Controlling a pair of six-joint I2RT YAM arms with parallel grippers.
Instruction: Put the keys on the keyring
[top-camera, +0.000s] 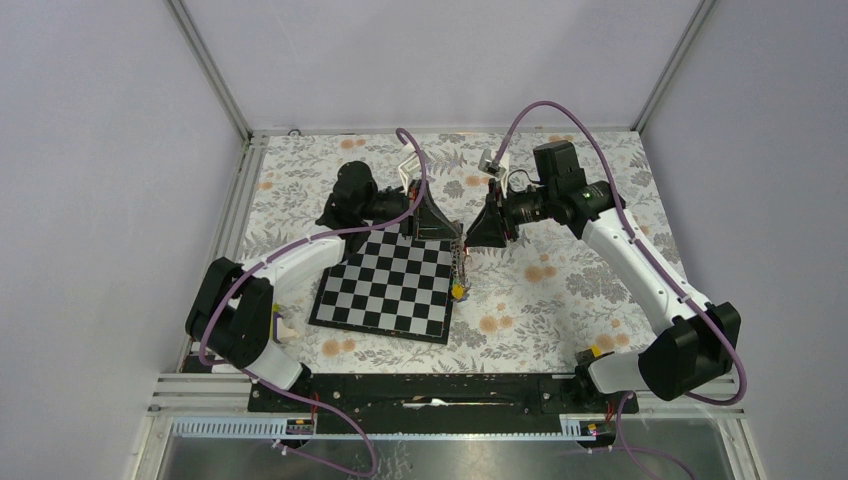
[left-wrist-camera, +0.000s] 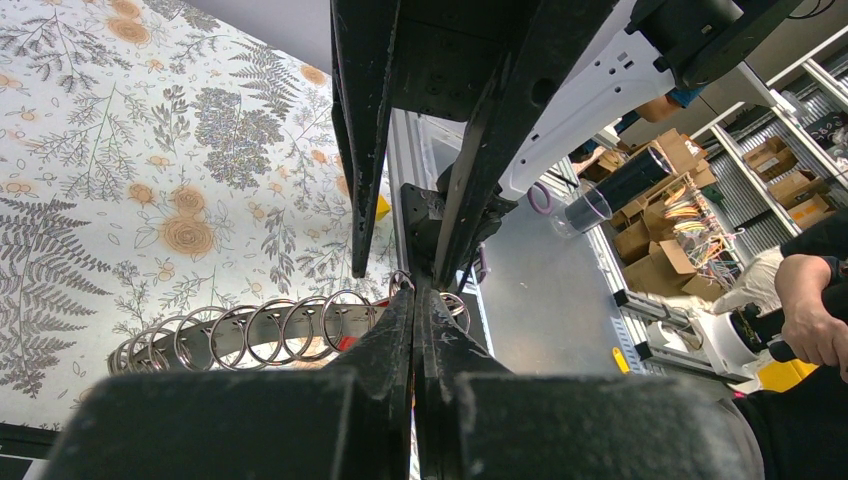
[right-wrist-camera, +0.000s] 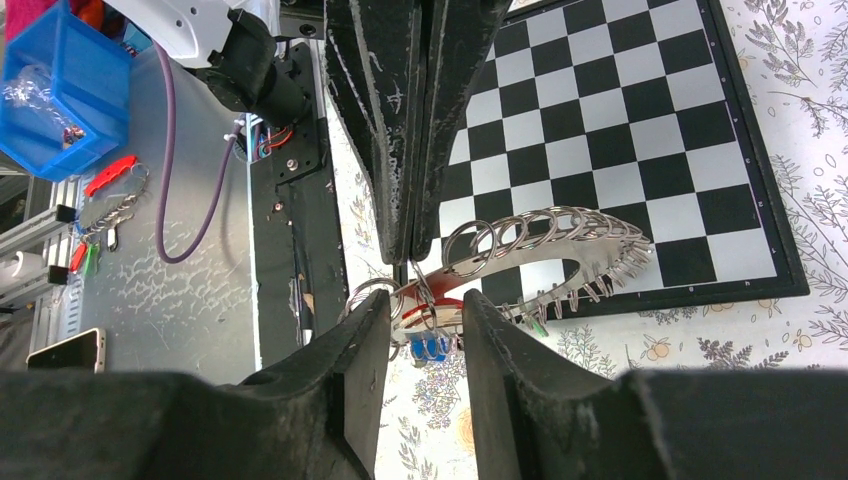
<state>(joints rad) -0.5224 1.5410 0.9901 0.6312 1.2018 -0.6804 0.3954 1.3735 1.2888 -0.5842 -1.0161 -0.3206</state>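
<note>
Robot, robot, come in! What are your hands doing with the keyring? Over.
Left hand shut on keyring, held above chessboard. Right hand part open around its hanging keys. Nothing blocking.

Grey keyring (right-wrist-camera: 545, 255) aloft, tagged keys (right-wrist-camera: 430, 345) strung beneath.

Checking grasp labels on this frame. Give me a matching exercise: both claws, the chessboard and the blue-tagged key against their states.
Things:
1. left claw
2. right claw
3. black-and-silver chessboard
4. small blue-tagged key

States:
A. lies flat on the floral cloth
B. shut on the large grey metal keyring
C. dangles from the keyring
D. jaws apart, keyring's end between them

Pairs: 1-B; 2-D; 3-A; 4-C
</note>
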